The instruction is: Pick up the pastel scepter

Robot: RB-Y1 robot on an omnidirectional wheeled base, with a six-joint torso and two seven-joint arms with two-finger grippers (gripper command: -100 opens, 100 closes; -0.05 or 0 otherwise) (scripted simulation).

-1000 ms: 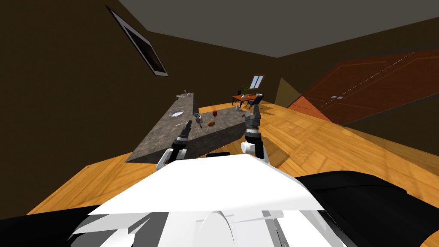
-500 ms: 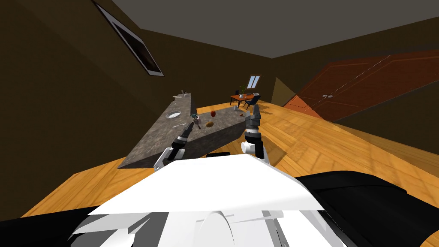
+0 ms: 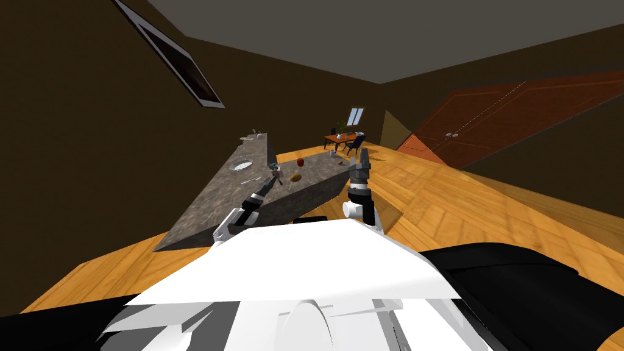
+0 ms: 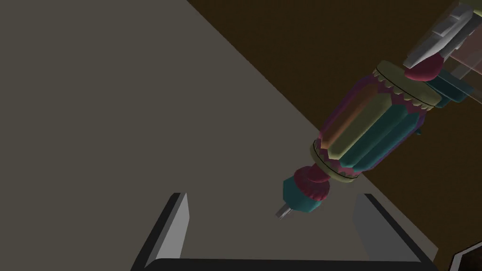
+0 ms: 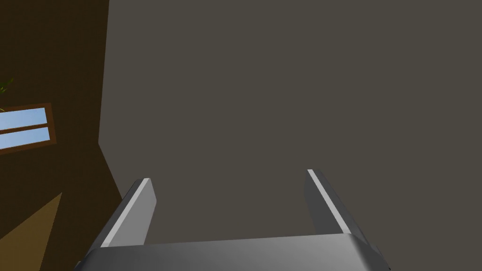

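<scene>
- Dark brown walls and a wooden floor surround a mottled grey counter. The head view shows a white plate, a red fruit and a brown lump on it.
- From the head, the pastel scepter is a small speck over the counter, right at the tip of the left gripper. Whether it rests on the stone I cannot tell.
- The left wrist view gives its detail: teal, pink and pale yellow panels between scalloped collars, dark red knobs, and a grey spike at the near end.
- That view also shows the left gripper's jaws wide apart, holding nothing. The spike sits between them, touching neither.
- The right gripper points upward by the counter's far corner. Its wrist view shows the jaws spread wide and empty.
</scene>
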